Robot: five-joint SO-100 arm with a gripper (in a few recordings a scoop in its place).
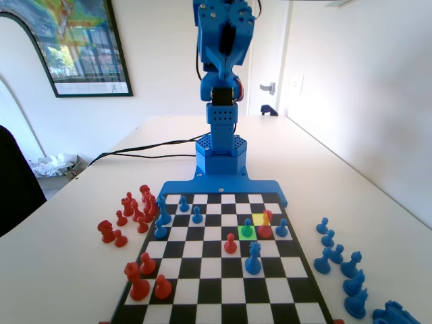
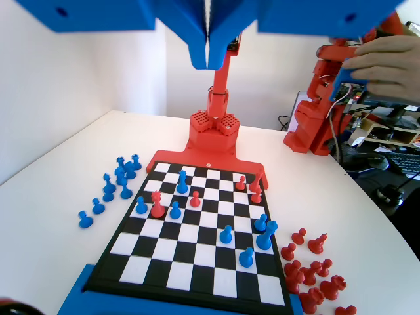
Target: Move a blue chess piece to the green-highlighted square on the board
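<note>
The blue chess piece (image 1: pixel 248 229), a small round-headed pawn, stands on the green-highlighted square (image 1: pixel 241 235) on the right half of the board (image 1: pixel 216 297) in the fixed view. In the wrist view the same pawn (image 2: pixel 175 210) stands left of the board's (image 2: pixel 197 256) middle. My gripper (image 2: pixel 209 60) hangs high above the near edge of the board in the wrist view. Its jaws are shut together with nothing between them, far from every piece. In the fixed view the blue arm (image 1: pixel 223 54) stands folded upright at the far end.
A red piece (image 1: pixel 264 227) stands just right of the green square, with a yellow square (image 1: pixel 259 219) behind it. A taller blue piece (image 1: pixel 253 259) is nearer the camera. Captured blue pieces (image 1: pixel 337 260) lie off the board's right side, red ones (image 1: pixel 131 209) off its left.
</note>
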